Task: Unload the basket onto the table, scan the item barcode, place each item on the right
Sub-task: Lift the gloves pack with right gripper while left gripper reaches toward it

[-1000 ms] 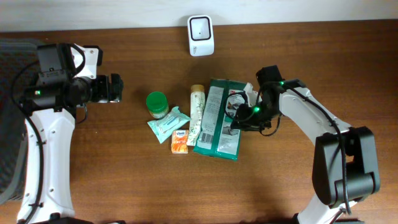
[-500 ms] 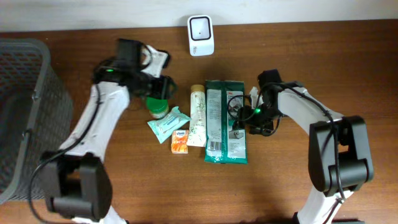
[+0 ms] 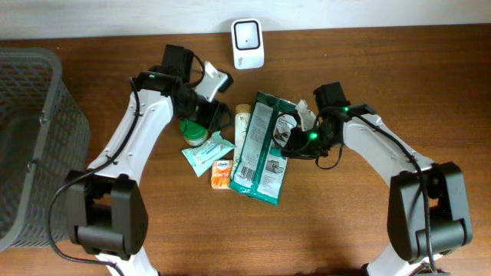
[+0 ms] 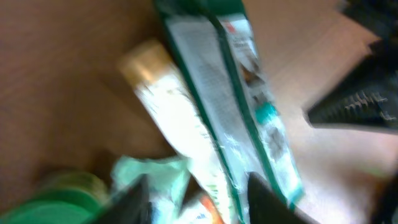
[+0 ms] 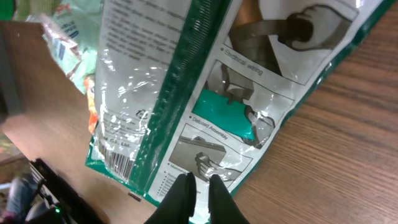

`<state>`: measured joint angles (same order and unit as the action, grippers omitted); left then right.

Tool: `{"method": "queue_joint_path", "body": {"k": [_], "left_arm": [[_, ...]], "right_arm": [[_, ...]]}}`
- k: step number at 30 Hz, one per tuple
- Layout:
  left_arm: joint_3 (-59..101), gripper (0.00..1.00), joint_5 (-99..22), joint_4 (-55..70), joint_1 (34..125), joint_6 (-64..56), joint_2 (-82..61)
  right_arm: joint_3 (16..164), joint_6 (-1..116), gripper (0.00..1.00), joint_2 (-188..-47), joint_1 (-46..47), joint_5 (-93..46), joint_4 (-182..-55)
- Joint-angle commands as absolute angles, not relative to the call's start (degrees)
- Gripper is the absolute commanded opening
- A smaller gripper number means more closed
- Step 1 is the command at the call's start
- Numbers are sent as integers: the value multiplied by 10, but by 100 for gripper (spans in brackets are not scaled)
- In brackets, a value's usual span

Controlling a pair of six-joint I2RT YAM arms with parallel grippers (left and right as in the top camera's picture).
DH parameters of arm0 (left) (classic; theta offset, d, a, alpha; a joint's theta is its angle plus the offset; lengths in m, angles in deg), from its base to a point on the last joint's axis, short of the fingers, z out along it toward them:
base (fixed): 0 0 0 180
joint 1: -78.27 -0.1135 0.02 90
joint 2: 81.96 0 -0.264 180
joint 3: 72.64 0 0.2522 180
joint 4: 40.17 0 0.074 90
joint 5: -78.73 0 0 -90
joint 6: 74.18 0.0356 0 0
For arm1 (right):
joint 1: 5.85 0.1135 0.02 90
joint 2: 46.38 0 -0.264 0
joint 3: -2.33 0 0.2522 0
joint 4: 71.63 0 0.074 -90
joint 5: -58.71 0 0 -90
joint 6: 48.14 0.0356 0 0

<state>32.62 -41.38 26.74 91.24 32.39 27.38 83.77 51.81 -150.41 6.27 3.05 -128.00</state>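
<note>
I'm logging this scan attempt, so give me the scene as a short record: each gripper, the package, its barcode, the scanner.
left gripper: open, holding nothing
right gripper: shut on nothing, just over the green package
green package: skewed, beside the tube
barcode: face up, at the package's end farthest from the scanner
scanner: at the back edge of the table, apart from the package

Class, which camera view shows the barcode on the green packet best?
The right wrist view: the barcode on the green packet is close and sharp. Overhead shows the whole packet, the barcode too small; the left wrist view is blurred.
</note>
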Motion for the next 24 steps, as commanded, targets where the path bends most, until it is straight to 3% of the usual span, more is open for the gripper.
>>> {"method": "queue_joint_path", "body": {"k": [1, 3, 9, 11, 13, 16, 18, 20, 22, 24], "left_arm": [[329, 61, -510, 314, 920, 421, 321], [329, 60, -512, 331, 920, 439, 357], [329, 44, -499, 313, 920, 521, 386], [329, 67, -499, 333, 920, 536, 387], [329, 54, -499, 342, 920, 543, 390], [383, 57, -481, 378, 915, 540, 390], [428, 60, -424, 348, 915, 458, 390], [463, 64, -288, 345, 915, 326, 390], [479, 69, -244, 342, 915, 282, 390], [494, 70, -228, 341, 897, 228, 390]], "right_arm": [[839, 509, 16, -1510, 66, 25, -1281], [839, 509, 28, -1510, 66, 3, -1287], [839, 509, 40, -1510, 66, -35, -1291], [839, 509, 45, -1510, 66, -42, -1290], [839, 509, 45, -1510, 66, -49, -1291], [839, 509, 45, -1510, 66, -51, -1290], [839, 516, 46, -1510, 66, -50, -1286], [842, 554, 45, -1510, 66, -50, -1270], [872, 559, 46, -1510, 66, -50, -1284], [963, 563, 57, -1510, 106, -71, -1307]]}}
